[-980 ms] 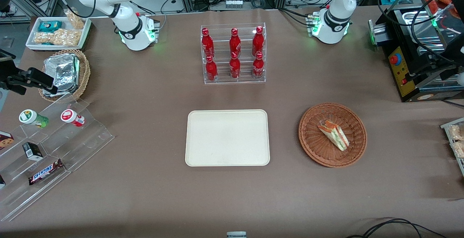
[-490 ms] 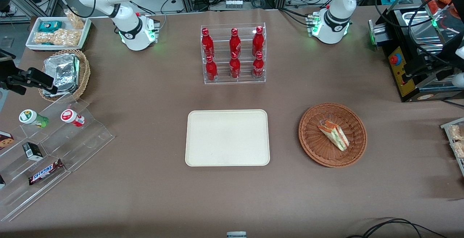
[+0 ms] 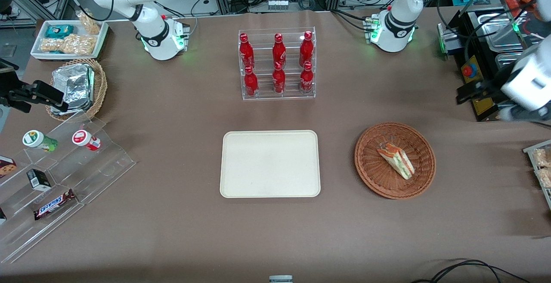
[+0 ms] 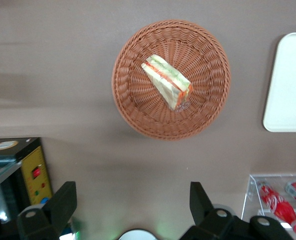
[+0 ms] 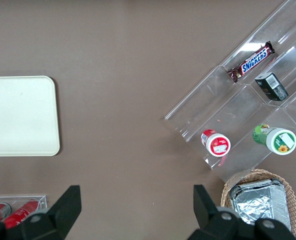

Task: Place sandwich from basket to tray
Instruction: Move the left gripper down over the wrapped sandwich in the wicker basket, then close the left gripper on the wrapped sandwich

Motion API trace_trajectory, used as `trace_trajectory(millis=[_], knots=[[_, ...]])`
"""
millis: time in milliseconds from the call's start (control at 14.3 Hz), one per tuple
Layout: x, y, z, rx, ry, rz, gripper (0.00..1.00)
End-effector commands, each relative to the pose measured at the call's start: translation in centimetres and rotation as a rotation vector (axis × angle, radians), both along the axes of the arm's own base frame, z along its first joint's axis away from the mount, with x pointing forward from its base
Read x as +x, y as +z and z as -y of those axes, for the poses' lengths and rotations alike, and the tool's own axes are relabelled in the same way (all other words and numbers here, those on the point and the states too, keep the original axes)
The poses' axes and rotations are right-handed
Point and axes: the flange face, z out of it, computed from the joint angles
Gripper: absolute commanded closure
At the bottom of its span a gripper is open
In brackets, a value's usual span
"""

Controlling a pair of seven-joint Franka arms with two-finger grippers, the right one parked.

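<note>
The gripper hung spread wide and empty, high above the bench. Ahead of and below it, well apart, the sandwich lay in the basket, its long axis diagonal to the fingers' line, the tray farther off.

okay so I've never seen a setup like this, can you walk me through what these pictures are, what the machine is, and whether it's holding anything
These are two white robot arms bolted to a brown table. One picture looks across the table from the front; the other two come from cameras on the arms' wrists, looking down.

On the table lie a flat rectangular cream-coloured tray and a round reddish-brown wicker basket. In the basket lies a small triangular wrapped sandwich. A clear rack of red bottles stands farther from the front camera than the tray.

The working arm's two-finger gripper hangs open above the table beside the basket, holding nothing. Its dark fingers show in its wrist view.
</note>
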Motion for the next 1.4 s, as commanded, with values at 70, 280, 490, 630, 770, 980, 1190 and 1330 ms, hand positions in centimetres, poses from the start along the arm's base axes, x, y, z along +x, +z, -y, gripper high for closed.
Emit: trace_trajectory(millis=[70,280,490,630,770,980,1190,1330], knots=[[1.4,-9.1,4.2,0.126,0.061,0.001,0.0],[1.3,-15.3,6.1,0.182,0.219,0.042,0.0],[0.6,-19.9,6.7,0.156,0.46,0.141,0.0],[-0.2,-22.5,6.8,0.113,0.621,0.212,0.0],[-0.4,-24.4,7.1,0.058,0.802,0.253,0.0],[0.1,-26.1,7.5,0.024,0.967,0.264,0.0],[0.1,-27.8,7.2,-0.002,1.05,0.201,0.0],[0.2,-28.6,7.3,-0.012,1.078,0.174,0.0]])
